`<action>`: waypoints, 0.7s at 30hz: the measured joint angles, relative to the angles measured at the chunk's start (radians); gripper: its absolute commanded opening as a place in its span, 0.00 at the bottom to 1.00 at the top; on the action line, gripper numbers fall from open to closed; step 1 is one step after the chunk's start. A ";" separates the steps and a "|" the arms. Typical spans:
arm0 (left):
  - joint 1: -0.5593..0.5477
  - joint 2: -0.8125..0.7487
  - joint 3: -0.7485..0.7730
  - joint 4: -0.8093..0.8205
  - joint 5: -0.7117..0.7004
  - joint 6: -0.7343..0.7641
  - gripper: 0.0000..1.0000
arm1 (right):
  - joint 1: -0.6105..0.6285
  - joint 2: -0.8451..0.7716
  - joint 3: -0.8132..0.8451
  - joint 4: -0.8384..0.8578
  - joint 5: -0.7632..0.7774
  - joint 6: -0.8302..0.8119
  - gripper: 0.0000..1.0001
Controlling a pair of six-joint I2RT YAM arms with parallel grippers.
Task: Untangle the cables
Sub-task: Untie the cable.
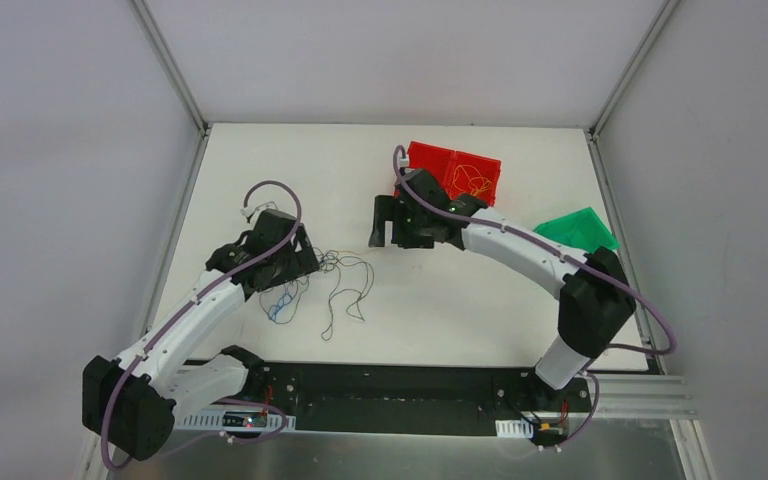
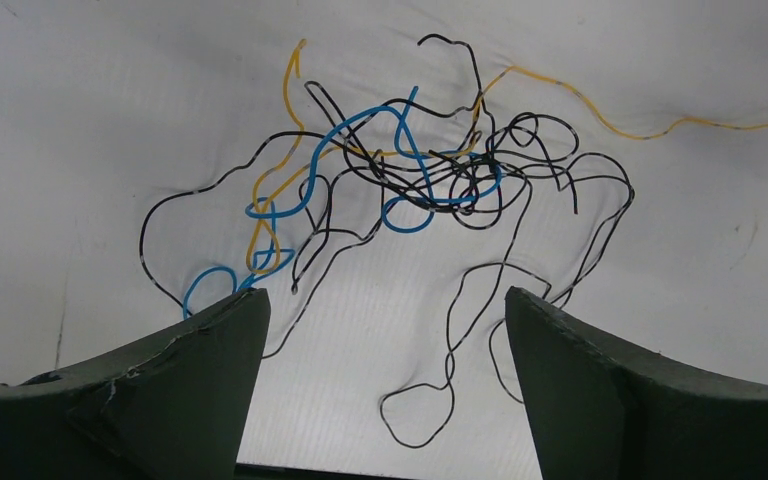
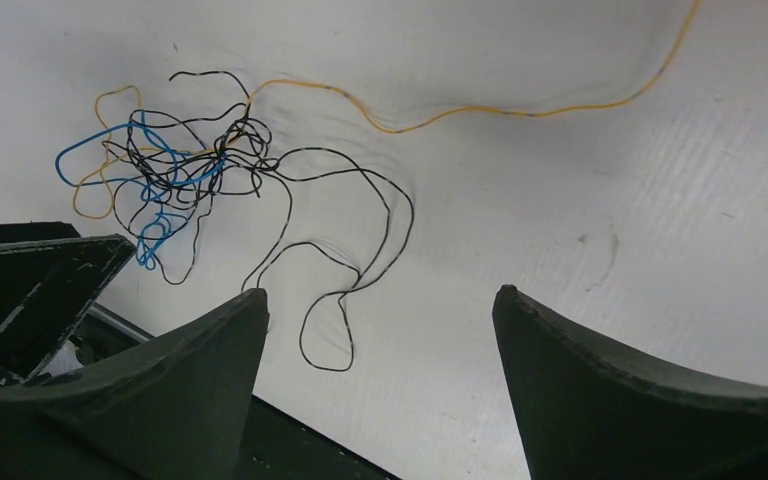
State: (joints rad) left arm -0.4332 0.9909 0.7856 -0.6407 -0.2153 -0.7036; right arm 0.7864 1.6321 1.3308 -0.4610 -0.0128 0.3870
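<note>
White bench (image 1: pixel 480 310) carries tangled cables (image 1: pixel 332 272) left of centre. A red bin (image 1: pixel 428 156) sits near the far edge, green container (image 1: pixel 577 230) at right edge.

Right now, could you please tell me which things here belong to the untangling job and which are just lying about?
For the job:
tangled cables: blue cable, yellow cable, black cables

Just lying about:
red bin holding yellow strands
green tray

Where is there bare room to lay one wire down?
Free: the far-left corner of the table, and the near middle between the wires and the right arm. Crowded: beside the left claw, and around the red box.
</note>
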 measured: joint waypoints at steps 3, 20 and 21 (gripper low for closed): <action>0.013 0.026 -0.019 0.039 0.009 -0.003 0.83 | 0.031 0.060 0.010 0.045 -0.018 0.014 0.83; 0.074 0.106 -0.073 0.187 0.033 -0.011 0.63 | 0.204 0.270 0.060 0.047 0.124 0.127 0.68; 0.076 0.106 -0.075 0.193 0.032 -0.012 0.62 | 0.214 0.293 0.073 0.038 0.152 0.134 0.66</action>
State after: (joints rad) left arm -0.3576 1.0969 0.7109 -0.4480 -0.1837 -0.7158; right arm 1.0004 1.9247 1.4036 -0.4229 0.1390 0.5205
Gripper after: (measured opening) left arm 0.639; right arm 0.715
